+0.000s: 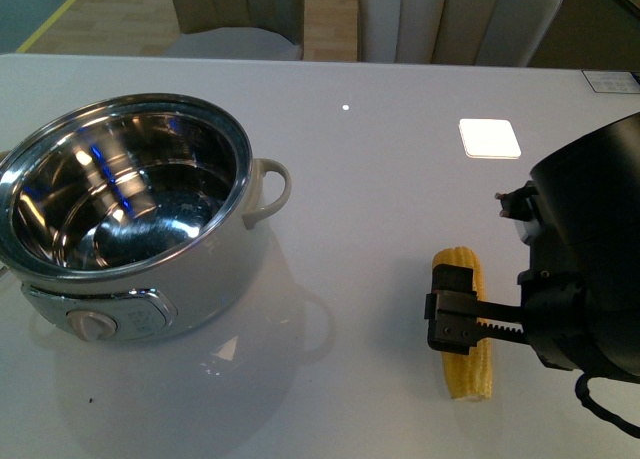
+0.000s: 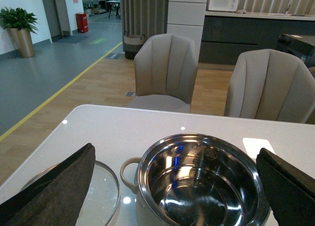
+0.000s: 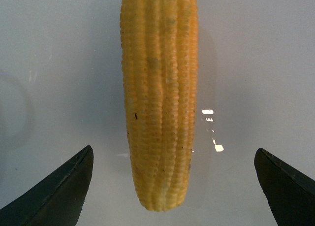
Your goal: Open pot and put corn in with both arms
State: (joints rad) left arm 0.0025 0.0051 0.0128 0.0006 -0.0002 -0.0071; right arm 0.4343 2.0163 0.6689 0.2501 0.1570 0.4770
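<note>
The white pot stands open at the table's left, its shiny steel inside empty. The yellow corn lies on the table at the right, pointing away from me. My right gripper hangs open just above the corn. In the right wrist view the corn lies between the open gripper's two fingertips, apart from both. My left gripper is open and empty, and it looks down on the pot's rim. It does not show in the front view.
A glass lid lies flat on the table beside the pot's loop handle. Two beige chairs stand behind the table's far edge. A bright light patch reflects on the white table.
</note>
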